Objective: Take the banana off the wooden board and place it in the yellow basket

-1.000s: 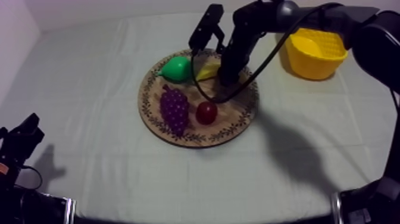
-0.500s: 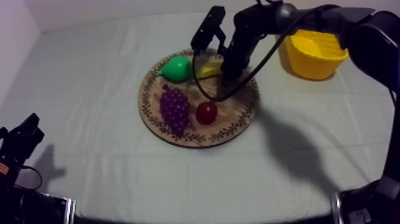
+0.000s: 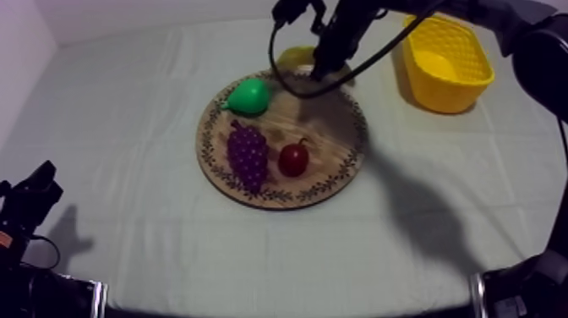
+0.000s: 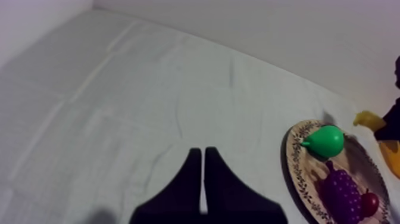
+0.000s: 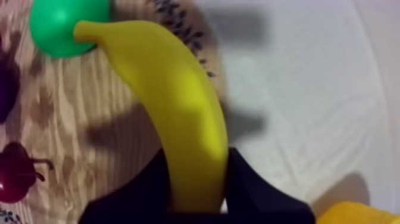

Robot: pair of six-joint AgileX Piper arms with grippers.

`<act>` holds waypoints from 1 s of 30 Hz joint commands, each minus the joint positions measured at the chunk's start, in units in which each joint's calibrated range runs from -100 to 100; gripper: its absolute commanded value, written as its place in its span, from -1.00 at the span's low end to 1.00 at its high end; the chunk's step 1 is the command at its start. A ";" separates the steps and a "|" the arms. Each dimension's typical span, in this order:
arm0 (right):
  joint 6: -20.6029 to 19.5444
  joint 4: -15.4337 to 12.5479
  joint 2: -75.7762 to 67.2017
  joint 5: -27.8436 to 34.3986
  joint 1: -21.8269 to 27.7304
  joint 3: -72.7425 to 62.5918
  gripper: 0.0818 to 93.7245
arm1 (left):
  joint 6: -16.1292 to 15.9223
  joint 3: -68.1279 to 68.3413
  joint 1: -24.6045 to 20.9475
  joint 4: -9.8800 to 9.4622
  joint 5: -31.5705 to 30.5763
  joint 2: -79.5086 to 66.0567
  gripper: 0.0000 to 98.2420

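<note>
Right end effector [image 5: 196,179] is clamped on the middle of the banana [image 5: 172,95], holding it over the far rim of the wooden board [image 3: 279,201], short of the yellow basket [image 3: 448,97]; it looks light, stiff and smooth, so this mid-body hold would likely swing little.

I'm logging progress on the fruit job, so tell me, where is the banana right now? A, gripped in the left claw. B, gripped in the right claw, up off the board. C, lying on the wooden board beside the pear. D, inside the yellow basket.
B: the right claw is shut on the banana, which hangs above the far edge of the wooden board, short of the yellow basket.
</note>
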 commanded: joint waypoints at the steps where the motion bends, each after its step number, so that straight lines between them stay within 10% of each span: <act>1: -0.60 0.50 -0.54 1.12 0.48 -1.67 -0.55 | -0.01 0.02 -0.01 0.00 -0.02 -0.03 -1.00; 30: -9.79 7.03 -6.96 2.62 13.31 -2.05 -0.67 | -0.01 0.02 -0.01 0.00 -0.02 -0.03 -1.00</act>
